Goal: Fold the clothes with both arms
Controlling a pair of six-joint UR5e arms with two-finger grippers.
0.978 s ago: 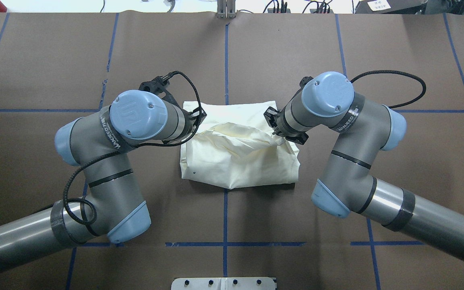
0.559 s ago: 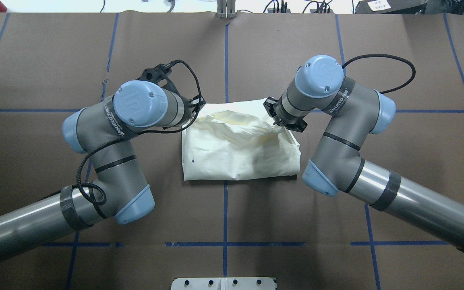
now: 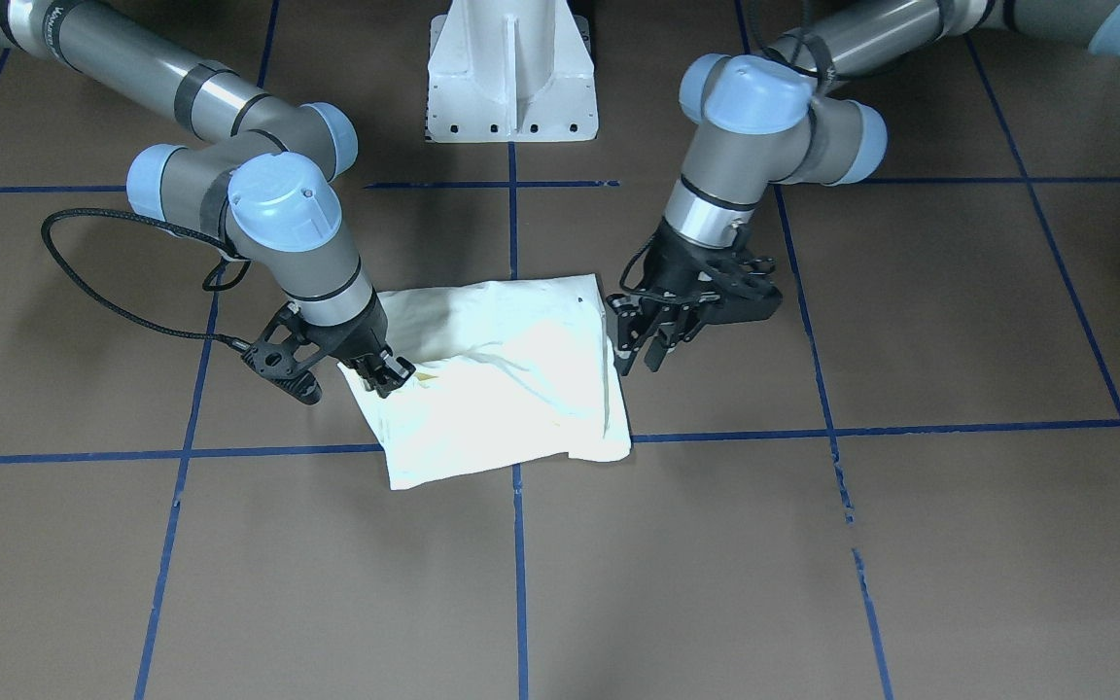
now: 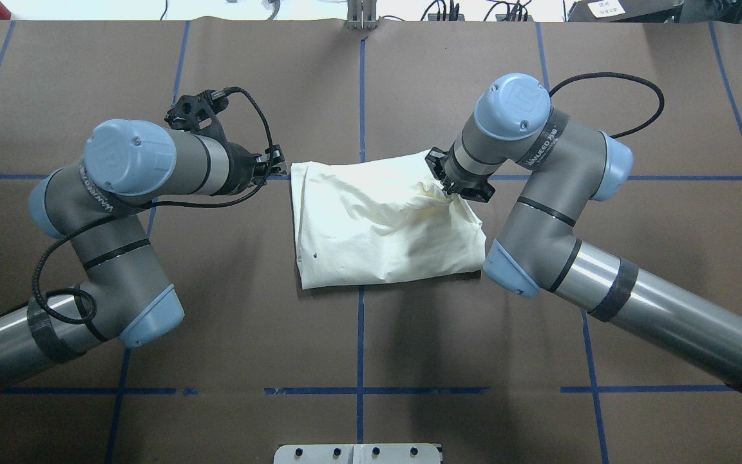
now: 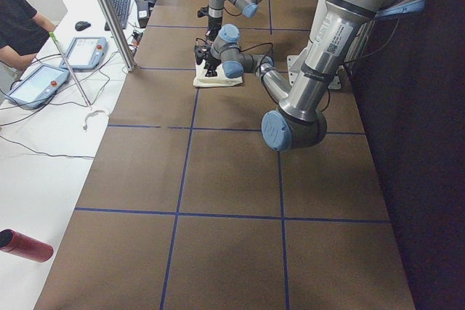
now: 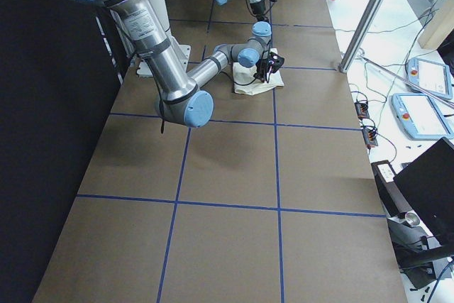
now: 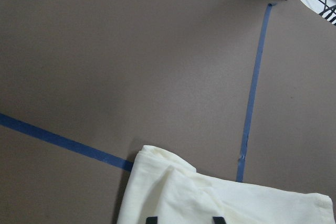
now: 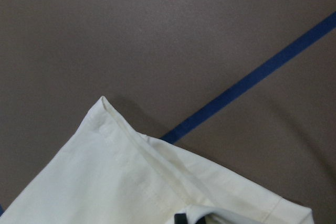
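Note:
The cream shirt [image 4: 377, 225] lies folded into a rough rectangle at the table's middle, plain side up, with no print showing. My left gripper [image 4: 275, 164] is open and empty, just off the shirt's far left corner. In the front view it [image 3: 640, 352] hangs beside the cloth's edge. The left wrist view shows its fingertips [image 7: 151, 220] apart above the shirt [image 7: 210, 195]. My right gripper [image 4: 453, 193] is shut on the shirt at its far right corner, pinching a wrinkled fold. It also shows in the front view [image 3: 393, 377]. The right wrist view shows the shirt's hem [image 8: 121, 150].
The brown table [image 4: 538, 96] is marked with blue tape lines [image 4: 361, 96]. The white pedestal base [image 3: 511, 78] stands on the near side of the shirt. A metal plate [image 4: 358, 453] sits at the near edge. A person [image 5: 18, 27] with tablets sits beyond the table's far side.
My left gripper has let go of the shirt and drawn back to the left, off the cloth. The lifted fold now lies flatter. My right gripper still pinches its corner.

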